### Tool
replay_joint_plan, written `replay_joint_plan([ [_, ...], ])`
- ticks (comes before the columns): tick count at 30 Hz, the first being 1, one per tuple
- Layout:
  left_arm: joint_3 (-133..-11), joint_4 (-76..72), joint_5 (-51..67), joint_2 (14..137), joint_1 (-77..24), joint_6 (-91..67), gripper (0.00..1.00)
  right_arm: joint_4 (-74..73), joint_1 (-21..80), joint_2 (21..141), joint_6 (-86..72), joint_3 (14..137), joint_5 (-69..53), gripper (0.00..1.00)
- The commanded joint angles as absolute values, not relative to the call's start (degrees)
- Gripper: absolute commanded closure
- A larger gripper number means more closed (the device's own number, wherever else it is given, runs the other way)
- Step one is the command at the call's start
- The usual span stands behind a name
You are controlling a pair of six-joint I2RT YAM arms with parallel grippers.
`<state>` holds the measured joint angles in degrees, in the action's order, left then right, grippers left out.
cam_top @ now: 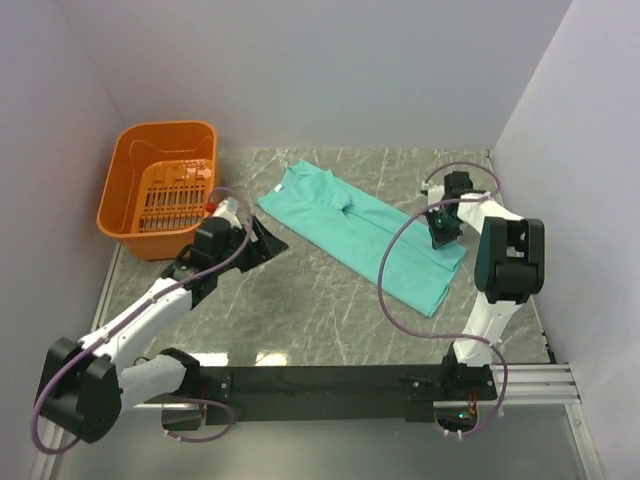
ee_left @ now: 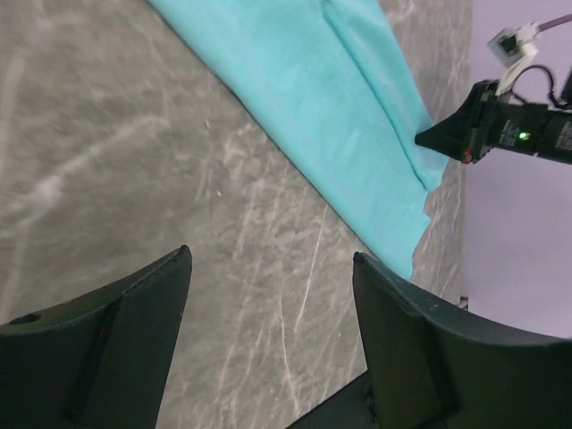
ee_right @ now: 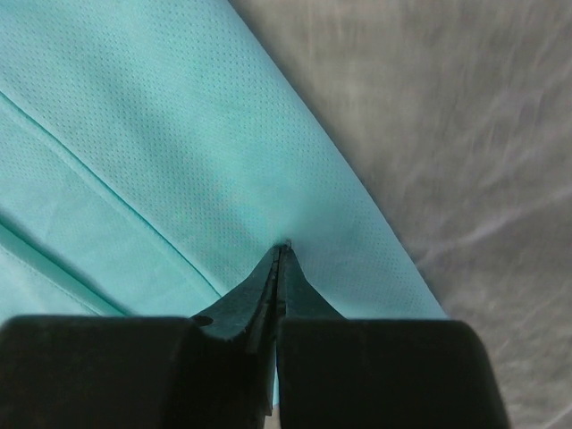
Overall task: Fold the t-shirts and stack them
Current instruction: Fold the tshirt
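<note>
- t-shirt (cam_top: 365,232): teal-green; lies flat on the table (cam_top: 300,310) as a long narrow band; runs diagonally from the middle of the far edge toward the right edge; one lengthwise fold line shows in the left wrist view (ee_left: 331,98); the end nearest the right edge has a loose, uneven hem
- right gripper (cam_top: 440,232): positioned over the t-shirt's long side that faces the far right corner; fingers (ee_right: 259,290) pressed together with no gap; the tips (ee_right: 282,255) touch the cloth; the fabric around them remains flat on the table
- left gripper (cam_top: 268,240): positioned above bare table on the left half, just beside the t-shirt's near long side; not touching the cloth; fingers (ee_left: 116,331) spread wide with nothing between them; the wrist view shows grey veined table between the tips, with the t-shirt beyond and the right gripper (ee_left: 465,134) at its edge
- basket (cam_top: 160,190): orange plastic; stands in the far left corner; apart from the t-shirt; slotted floor visible
</note>
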<state>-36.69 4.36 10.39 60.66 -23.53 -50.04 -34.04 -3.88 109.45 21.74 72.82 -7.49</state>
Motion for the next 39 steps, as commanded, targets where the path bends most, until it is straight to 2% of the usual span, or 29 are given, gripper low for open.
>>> replay_joint_plan([
  [1,-38.14,-2.02,8.09,64.94,-29.59,-54.74,0.23,-36.74,-6.06,106.1,22.67,66.63,-5.53,1.0],
  [8,-47.09,-6.94,3.61,83.89,-42.77,-61.24,0.29,-39.11,-6.5,94.85,23.29,61.61,-13.44,0.99],
  [10,-51.21,-6.33,0.45,87.7,-46.38,-63.88,0.31,-40.16,-6.94,90.03,23.2,62.31,-16.51,0.9],
  [13,-56.22,-4.31,-2.63,94.38,-48.42,-67.05,0.41,-41.66,-8.87,84.39,23.2,64.59,-21.08,0.79],
  [16,-60.63,-0.36,-6.4,99.57,-48.43,-69.96,0.43,-41.66,-10.98,79.13,23.55,65.39,-26.6,0.76],
  [22,-68.36,4.3,-9.84,106.34,-45.89,-69.96,0.63,-37.8,-11.95,72.96,23.82,60.48,-35.23,0.81],
  [26,-72.59,6.76,-8.26,111.87,-43.33,-68.73,0.81,-36.91,-11.95,74.09,23.55,58.89,-37.97,0.84],
  [28,-74.61,8.16,-8.26,113.2,-42.28,-67.6,0.81,-37.09,-12.13,74.53,23.64,58.89,-38.32,0.84],
  [32,-78.22,11.07,-7.12,117.06,-40.52,-64.61,0.9,-36.74,-12.3,74.18,23.55,58.89,-38.76,0.85],
  [39,-80.25,15.73,-4.75,120.5,-37.18,-58.37,0.96,-36.65,-13.01,73.92,23.38,58.8,-39.81,0.85],
])
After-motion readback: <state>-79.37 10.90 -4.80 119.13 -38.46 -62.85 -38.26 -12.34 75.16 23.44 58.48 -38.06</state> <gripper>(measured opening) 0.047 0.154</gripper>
